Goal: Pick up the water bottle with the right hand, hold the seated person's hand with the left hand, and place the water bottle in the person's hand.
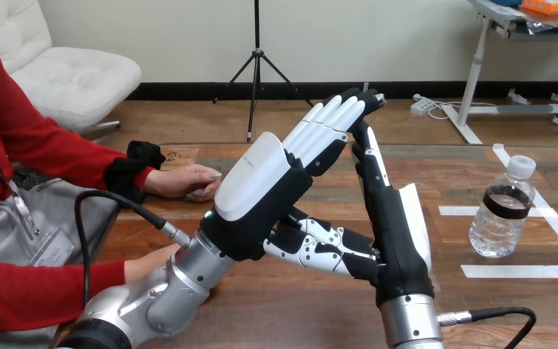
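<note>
Your left hand (261, 178) and right hand (396, 233) are raised at centre, fingers straight, holding nothing, their fingertips close together toward 12 o'clock. The bottle (503, 211) stands upright on the desk (298, 305) at 3 o'clock, well apart from both. The person's hand (185, 182) rests on the desk at 9 o'clock.

bright, even light from above. soft glare sits on the white shell of the left hand (258, 174); the water bottle (501, 214) at the right glints, and the table (298, 309) carries a dull sheen.
</note>
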`<state>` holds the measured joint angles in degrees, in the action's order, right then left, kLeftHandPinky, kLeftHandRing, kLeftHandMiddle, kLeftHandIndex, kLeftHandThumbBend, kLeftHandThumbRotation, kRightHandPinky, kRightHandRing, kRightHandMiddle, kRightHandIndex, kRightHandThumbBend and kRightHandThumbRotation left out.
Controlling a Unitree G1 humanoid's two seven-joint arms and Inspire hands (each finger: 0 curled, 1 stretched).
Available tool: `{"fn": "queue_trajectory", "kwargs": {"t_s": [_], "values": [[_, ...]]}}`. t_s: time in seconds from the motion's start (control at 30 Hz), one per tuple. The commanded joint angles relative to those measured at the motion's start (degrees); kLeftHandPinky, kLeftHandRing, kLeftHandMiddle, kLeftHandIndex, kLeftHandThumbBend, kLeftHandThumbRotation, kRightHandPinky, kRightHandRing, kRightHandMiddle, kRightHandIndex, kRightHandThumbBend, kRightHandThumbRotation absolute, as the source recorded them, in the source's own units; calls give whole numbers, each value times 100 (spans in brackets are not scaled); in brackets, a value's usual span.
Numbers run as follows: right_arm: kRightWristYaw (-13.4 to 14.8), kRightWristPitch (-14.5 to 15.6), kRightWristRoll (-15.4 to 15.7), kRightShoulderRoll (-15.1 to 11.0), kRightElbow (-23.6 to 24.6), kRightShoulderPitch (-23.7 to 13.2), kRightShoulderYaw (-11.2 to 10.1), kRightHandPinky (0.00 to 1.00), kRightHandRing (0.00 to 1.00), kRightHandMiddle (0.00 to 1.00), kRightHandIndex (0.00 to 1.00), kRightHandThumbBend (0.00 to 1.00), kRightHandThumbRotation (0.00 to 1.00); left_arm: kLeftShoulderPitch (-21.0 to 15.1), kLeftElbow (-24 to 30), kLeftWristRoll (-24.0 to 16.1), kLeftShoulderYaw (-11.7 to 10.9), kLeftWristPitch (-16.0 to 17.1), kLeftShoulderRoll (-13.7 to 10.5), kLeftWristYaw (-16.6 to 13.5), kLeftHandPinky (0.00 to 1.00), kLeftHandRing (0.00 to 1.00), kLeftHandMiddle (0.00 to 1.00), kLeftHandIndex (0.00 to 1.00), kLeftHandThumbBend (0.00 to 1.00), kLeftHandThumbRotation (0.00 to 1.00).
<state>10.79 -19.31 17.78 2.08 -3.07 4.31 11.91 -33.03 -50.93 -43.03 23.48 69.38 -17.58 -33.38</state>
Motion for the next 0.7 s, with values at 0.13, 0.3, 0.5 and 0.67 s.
{"fn": "queue_trajectory", "kwargs": {"t_s": [0.13,0.3,0.5,0.67], "values": [[35,-186,16,121,-122,-445,75,100,100,100,100,100,44,-106,-22,352,-101,176,-28,356,100,100,100,100,100,72],[58,-188,12,141,-126,-462,71,100,100,100,100,100,43,-85,5,393,-137,124,-32,444,100,100,100,100,100,70],[-27,-204,-28,139,-80,-401,140,100,100,100,100,100,42,-81,47,367,-199,61,-72,438,100,100,100,100,100,71],[-51,-248,3,130,-126,-389,180,100,100,100,100,100,42,-35,28,386,-215,117,-97,454,100,100,100,100,100,74]]}}
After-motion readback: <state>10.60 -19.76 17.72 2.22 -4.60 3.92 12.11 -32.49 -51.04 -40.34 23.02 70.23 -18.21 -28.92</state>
